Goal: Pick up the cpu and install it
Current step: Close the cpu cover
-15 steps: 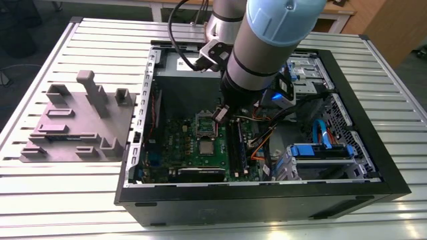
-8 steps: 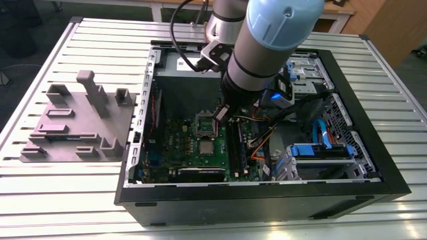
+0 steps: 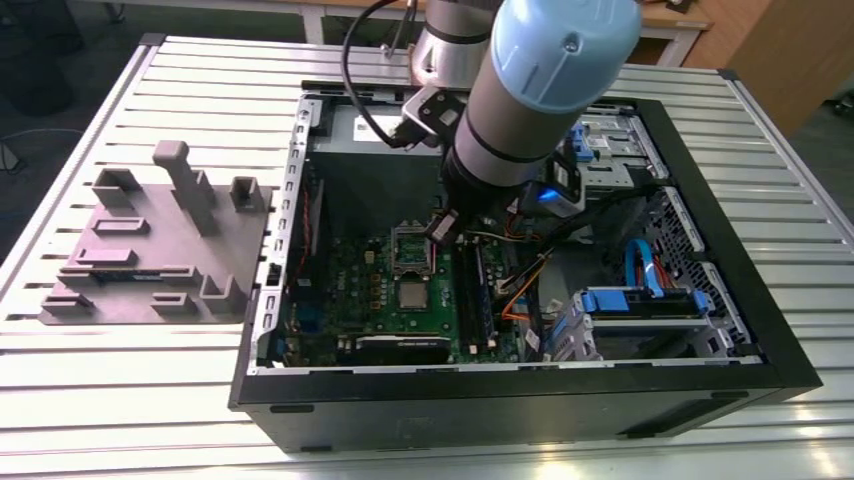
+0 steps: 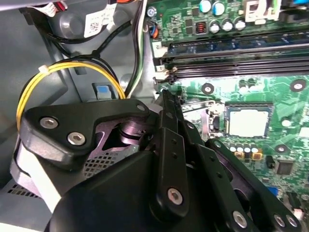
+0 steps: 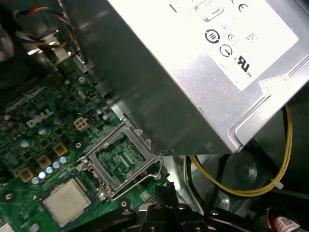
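A: What is sitting where, biggest first?
B: The computer case (image 3: 534,390) is lying open on its side, so the motherboard (image 3: 387,300) is facing up for the arm.
A: And the socket frame (image 5: 123,162)?
B: It is standing hinged open.
A: The cpu (image 3: 415,295)?
B: It is lying flat in its socket; see the cpu (image 5: 66,200) in both wrist views (image 4: 247,122).
A: The gripper (image 3: 445,226)?
B: It is hovering near the frame, fingers closed together, carrying nothing.

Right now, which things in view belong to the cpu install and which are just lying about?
Job:
cpu, seated on the motherboard
open socket frame
gripper, near the socket

Just there:
grey box with white label
yellow wires
grey fixture plate beside the case
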